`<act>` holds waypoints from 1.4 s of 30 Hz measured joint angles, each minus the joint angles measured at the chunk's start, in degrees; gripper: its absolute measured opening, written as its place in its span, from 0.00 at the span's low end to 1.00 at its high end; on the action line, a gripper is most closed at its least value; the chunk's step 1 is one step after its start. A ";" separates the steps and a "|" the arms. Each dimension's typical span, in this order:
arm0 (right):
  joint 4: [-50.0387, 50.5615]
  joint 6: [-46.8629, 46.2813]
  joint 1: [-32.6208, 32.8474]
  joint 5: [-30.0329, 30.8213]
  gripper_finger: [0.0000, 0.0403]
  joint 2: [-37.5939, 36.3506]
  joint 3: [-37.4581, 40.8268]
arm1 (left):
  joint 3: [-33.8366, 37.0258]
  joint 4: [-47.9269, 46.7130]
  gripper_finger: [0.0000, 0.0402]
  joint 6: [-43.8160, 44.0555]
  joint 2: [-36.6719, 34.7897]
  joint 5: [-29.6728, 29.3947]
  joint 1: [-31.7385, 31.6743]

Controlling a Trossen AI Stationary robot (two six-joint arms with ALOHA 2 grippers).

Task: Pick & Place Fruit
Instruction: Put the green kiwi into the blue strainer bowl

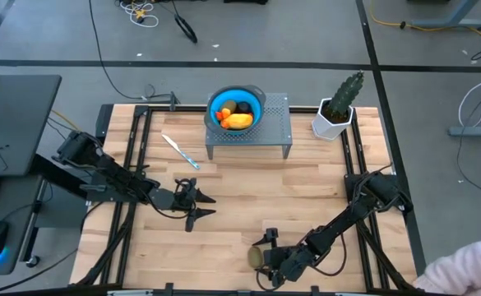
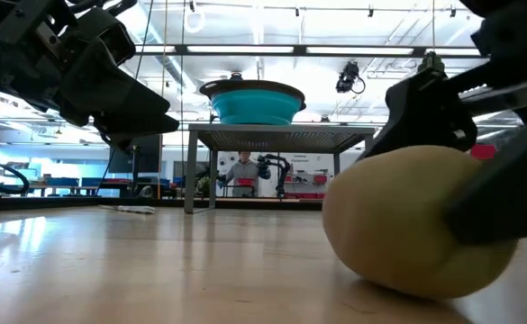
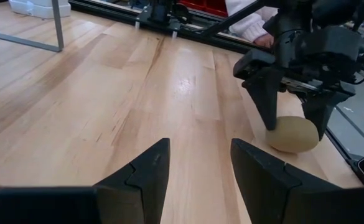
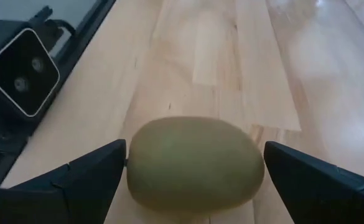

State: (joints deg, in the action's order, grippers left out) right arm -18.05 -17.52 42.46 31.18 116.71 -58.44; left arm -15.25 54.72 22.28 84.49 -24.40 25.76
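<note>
An olive-brown oval fruit lies on its side on the table near the near edge. My right gripper is open and lowered over it, one finger on each side of the oval. My left gripper hangs open over bare wood left of centre and holds nothing. A blue bowl sits on a grey metal stand at the far side. In it are the yellow-orange oblong, an orange-red ball and darker pieces. My right gripper stands astride the oval across its length, fingers reaching in at a slant. The oval's ends lie very close to both fingers. I cannot tell whether either finger touches it. The oval rests on the table.
A white-and-blue stick tool lies left of the stand. A green cactus in a white pot stands at the far right. The low camera sits at the near edge beside the oval. A person's pale sleeve shows off the near right corner.
</note>
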 joint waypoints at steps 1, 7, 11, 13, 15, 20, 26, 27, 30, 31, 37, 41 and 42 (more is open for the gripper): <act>0.27 0.01 0.00 -0.10 0.97 0.00 -0.01 | 0.00 0.00 0.44 0.00 0.00 0.02 0.00; 1.56 -0.21 -0.52 -0.79 0.97 0.00 -0.01 | 0.00 0.00 0.44 0.00 0.00 0.02 0.00; 1.49 -0.19 -0.52 -0.79 0.94 0.00 -0.01 | 0.00 0.00 0.44 0.00 0.00 0.02 0.00; 1.13 -0.16 -0.52 -0.81 0.92 0.00 -0.01 | 0.00 0.00 0.44 0.00 0.00 0.02 -0.01; 1.12 -0.15 -0.52 -0.81 0.89 0.00 -0.01 | 0.00 -0.01 0.44 0.00 0.00 0.02 -0.02; 1.08 0.01 -0.52 -0.81 0.84 0.00 -0.01 | 0.00 -0.02 0.44 0.00 0.00 0.02 -0.02; -3.61 1.50 -0.52 1.83 0.84 -0.09 0.01 | 0.00 -0.02 0.44 -0.09 0.00 0.02 0.00; -5.00 2.54 -0.52 3.34 0.84 -0.28 0.01 | 0.00 -0.02 0.44 -0.13 0.00 0.02 0.00; -9.24 6.53 -0.52 10.76 0.83 -1.53 0.01 | 0.00 -0.02 0.44 -0.29 0.00 0.02 -0.02; -10.88 8.58 -0.66 14.06 0.83 -2.01 0.01 | 0.00 0.00 0.44 -0.42 0.00 -0.02 -0.02; -18.17 22.28 -6.89 23.57 0.83 -4.56 -0.06 | 0.00 0.00 0.44 -0.57 0.00 -0.11 0.00; -19.83 26.44 -15.41 16.13 0.83 -5.31 -1.92 | 0.00 -0.02 0.44 -1.72 0.00 0.46 0.00; -19.72 27.44 -17.34 14.15 0.83 -5.57 -2.69 | 0.00 -0.04 0.44 -1.95 0.00 1.34 0.02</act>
State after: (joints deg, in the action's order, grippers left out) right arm -37.77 9.92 25.12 45.33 111.14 -61.14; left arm -15.25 54.68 20.33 84.49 -23.07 25.78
